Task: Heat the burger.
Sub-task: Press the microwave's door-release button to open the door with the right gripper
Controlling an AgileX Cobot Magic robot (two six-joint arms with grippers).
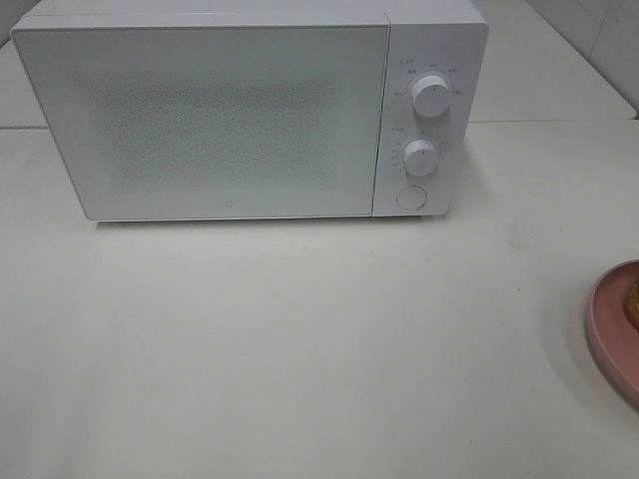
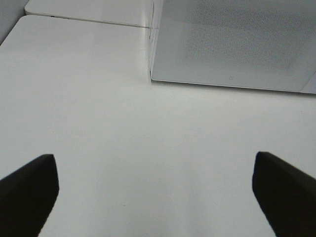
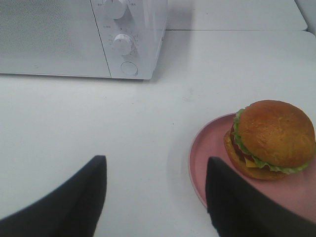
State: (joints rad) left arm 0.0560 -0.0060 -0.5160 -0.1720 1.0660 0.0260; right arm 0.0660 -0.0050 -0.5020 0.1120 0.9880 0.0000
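Burger [image 3: 274,136] on plate [image 3: 201,158], untouched; right tool [image 3: 155,165] parted, empty, near plate; left tool [image 2: 154,163] wide, empty.

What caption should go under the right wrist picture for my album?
Burger waiting on a pink plate, microwave shut, open pincer nearby.

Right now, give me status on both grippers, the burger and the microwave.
Left gripper open, empty. Right gripper open, empty. Burger on pink plate, untouched. Microwave door shut, blocking entry.
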